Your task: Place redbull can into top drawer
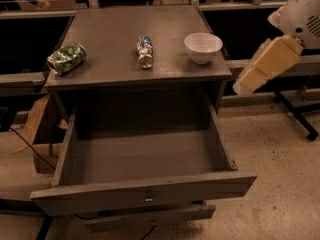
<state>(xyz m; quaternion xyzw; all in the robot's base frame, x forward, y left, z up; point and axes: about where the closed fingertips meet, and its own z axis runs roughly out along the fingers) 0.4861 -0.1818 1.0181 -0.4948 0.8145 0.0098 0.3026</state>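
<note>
Hanging my gripper [250, 81] in the air, off to the right of the table [112, 26].

My gripper is up beside the table's right edge, near the white bowl [203, 47] but not touching it, and I cannot tell if it is spread apart or squeezed together. The redbull can [145, 51] lies on its side in the middle of the table, between the green can [66, 58] and the bowl, apart from both. The top drawer [100, 196] is pulled out below, with a small knob [148, 199] on its front.
</note>
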